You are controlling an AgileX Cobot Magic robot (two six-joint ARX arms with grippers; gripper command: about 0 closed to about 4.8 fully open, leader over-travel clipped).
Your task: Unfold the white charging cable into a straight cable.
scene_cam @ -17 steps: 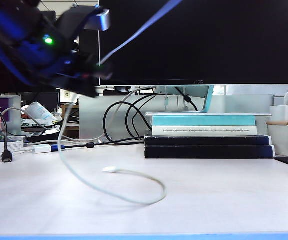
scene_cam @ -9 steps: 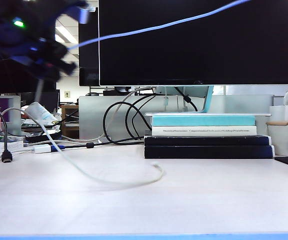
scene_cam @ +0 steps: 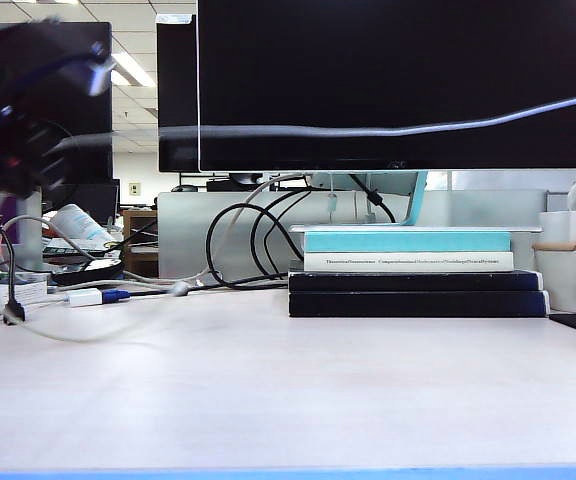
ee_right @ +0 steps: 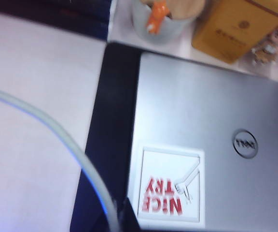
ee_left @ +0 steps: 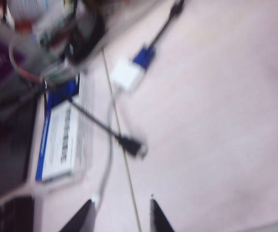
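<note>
The white charging cable [scene_cam: 388, 130] hangs as a nearly level, blurred span in front of the monitor, from my left arm [scene_cam: 23, 130] at the far left to the picture's right edge. A faint slack stretch lies on the table [scene_cam: 68, 335]. In the left wrist view my left gripper [ee_left: 122, 200] has its fingers apart above the table, and the cable [ee_left: 111, 121] runs up beside one fingertip [ee_left: 90, 208]. My right gripper [ee_right: 119, 217] is out of the exterior view. It is shut on the cable [ee_right: 47, 121], which curves into its jaws.
A black monitor [scene_cam: 398, 80] stands behind a stack of books [scene_cam: 413, 275]. Black cables [scene_cam: 238, 240], a white adapter with blue plug [scene_cam: 93, 296] and a black plug [scene_cam: 13, 312] lie at the left. Under the right gripper are a silver laptop [ee_right: 216, 121], a cup [ee_right: 160, 21] and a yellow box [ee_right: 235, 29].
The left arm swung left. The cable's raised span dropped from a steep slant to nearly level. The loop on the table was drawn away to the left.
</note>
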